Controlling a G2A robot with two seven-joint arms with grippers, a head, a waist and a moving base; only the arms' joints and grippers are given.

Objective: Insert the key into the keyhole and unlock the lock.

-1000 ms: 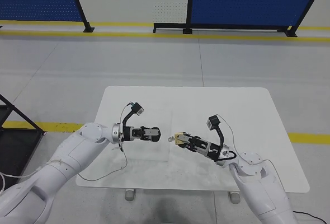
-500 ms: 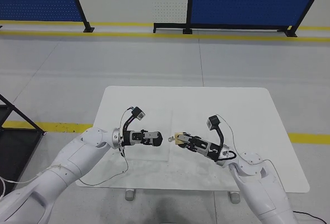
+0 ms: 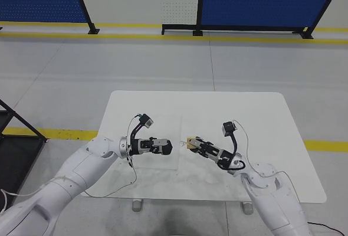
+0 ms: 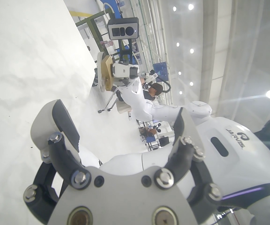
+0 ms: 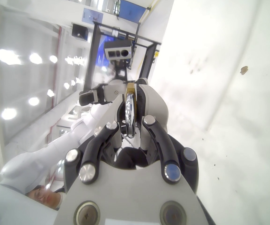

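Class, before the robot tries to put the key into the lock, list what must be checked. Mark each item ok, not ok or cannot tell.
1. The lock is held firm: ok. The right gripper has its jaws shut on it, over the table.
2. The key is in the left gripper: not ok. Its jaws stand open with nothing between them.
3. Where the key lies: cannot tell.
4. The two grippers face each other: ok, with a gap between them.
5. The keyhole is turned toward the left gripper: cannot tell.
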